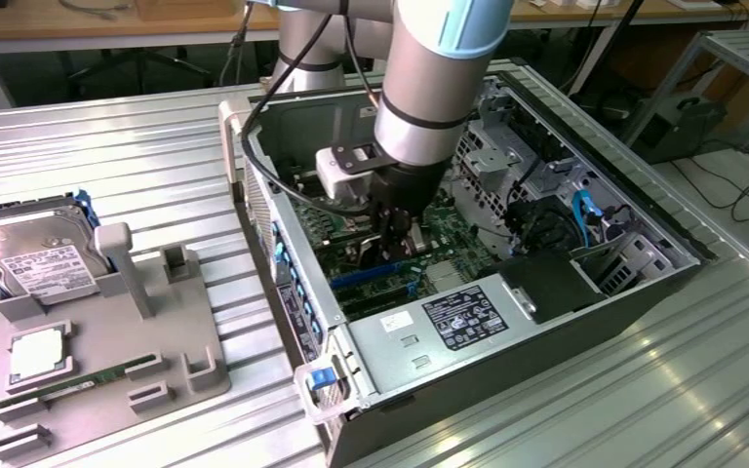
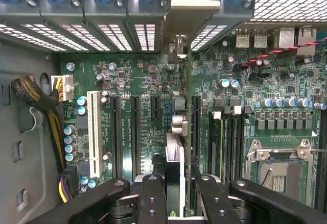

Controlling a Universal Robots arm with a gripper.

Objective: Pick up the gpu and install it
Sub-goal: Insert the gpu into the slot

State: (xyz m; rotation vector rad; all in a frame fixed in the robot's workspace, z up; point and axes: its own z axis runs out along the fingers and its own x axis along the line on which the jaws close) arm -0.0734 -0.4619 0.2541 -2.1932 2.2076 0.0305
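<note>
In the wrist view, the gripper (image 2: 180, 193) is seen partly closed, its two black fingers (image 2: 152, 198) clamped on either side of the gpu (image 2: 175, 157), which is held edge-on between them. The card is carried upright, its thin edge running away from the fingers toward the silvery bracket (image 2: 180, 48) at the rear wall of the case. It is placed over the green motherboard (image 2: 255, 132), in line with the row of black expansion slots (image 2: 135, 132); whether it is seated in a slot cannot be told. A white slot (image 2: 94, 132) is seen beside the black ones, and a bundle of braided cables (image 2: 36, 99) lies beyond it. An empty CPU socket (image 2: 278, 168) is visible on the other side.

In the exterior view, the gripper (image 1: 394, 229) is lowered inside the open computer case (image 1: 388, 341), above the motherboard (image 1: 459, 244). On the exterior view's left, a grey fixture tray (image 1: 101, 361) is set on the ribbed metal table (image 1: 140, 166), with a hard drive (image 1: 43, 263) standing in it and a green memory stick (image 1: 69, 385) lying near its front.
</note>
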